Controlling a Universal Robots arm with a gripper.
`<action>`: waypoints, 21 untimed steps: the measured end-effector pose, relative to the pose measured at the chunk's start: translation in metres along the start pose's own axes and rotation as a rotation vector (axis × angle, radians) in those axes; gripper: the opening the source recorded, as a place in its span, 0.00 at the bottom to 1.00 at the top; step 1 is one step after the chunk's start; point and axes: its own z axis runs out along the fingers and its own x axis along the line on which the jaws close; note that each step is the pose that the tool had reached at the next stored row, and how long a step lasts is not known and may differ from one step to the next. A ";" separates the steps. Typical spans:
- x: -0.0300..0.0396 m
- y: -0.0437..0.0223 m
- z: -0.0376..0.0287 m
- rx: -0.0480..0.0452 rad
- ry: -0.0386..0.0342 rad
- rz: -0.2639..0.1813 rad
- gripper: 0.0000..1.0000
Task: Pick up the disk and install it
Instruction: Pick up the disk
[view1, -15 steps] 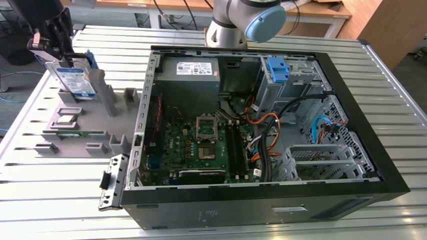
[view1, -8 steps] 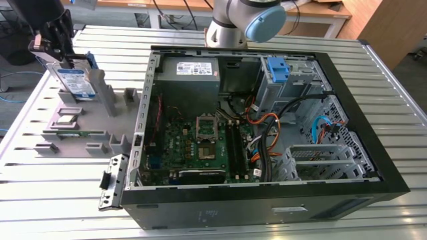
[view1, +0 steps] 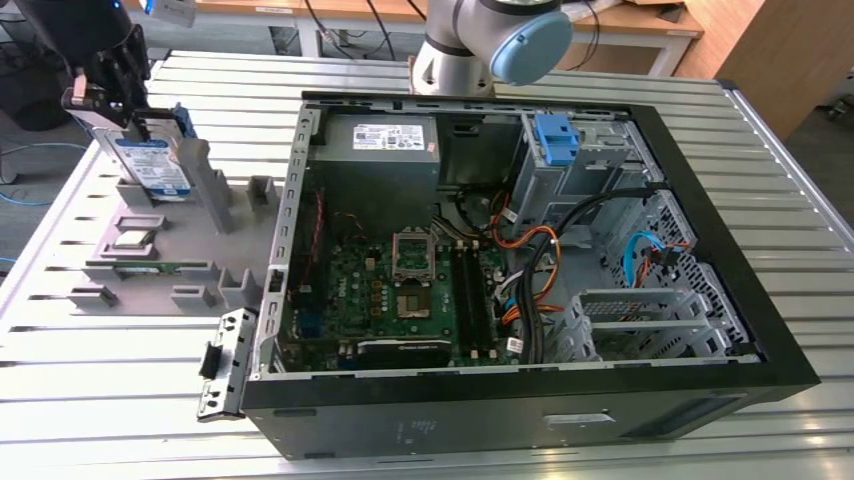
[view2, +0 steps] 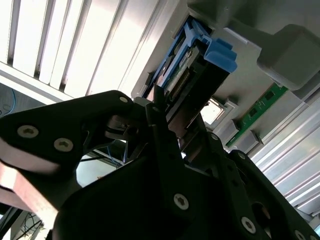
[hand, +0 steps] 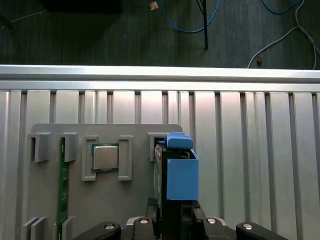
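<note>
The disk (view1: 151, 166), a silver drive with a white-and-blue label in a blue bracket, stands on edge at the far end of a grey fixture (view1: 160, 285) on the exterior view's left. My gripper (view1: 123, 118) comes down on its upper end, with black fingers on both flat sides, shut on it. In the second wrist view the fingers (view2: 159, 131) clasp the disk (view2: 186, 80) below its blue clip. In the first wrist view the disk (hand: 181, 175) runs between the gripper's (hand: 175, 220) finger bases. The disk's lower edge still sits in its slot.
An open computer case (view1: 787, 372) lies on the slatted metal table (view1: 80, 400), with a grey power supply (view1: 380, 140), a lone blue bracket (view1: 554, 135) in the drive bay, and loose cables. The fixture also holds a processor chip (hand: 105, 157) and a green memory stick (hand: 62, 185).
</note>
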 end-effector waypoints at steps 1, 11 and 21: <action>0.0000 0.0000 0.0000 0.0000 0.0001 0.000 0.35; -0.0001 0.0001 -0.0010 0.0002 0.0001 0.000 0.35; -0.0001 0.0000 -0.0011 0.0088 -0.0006 -0.001 0.42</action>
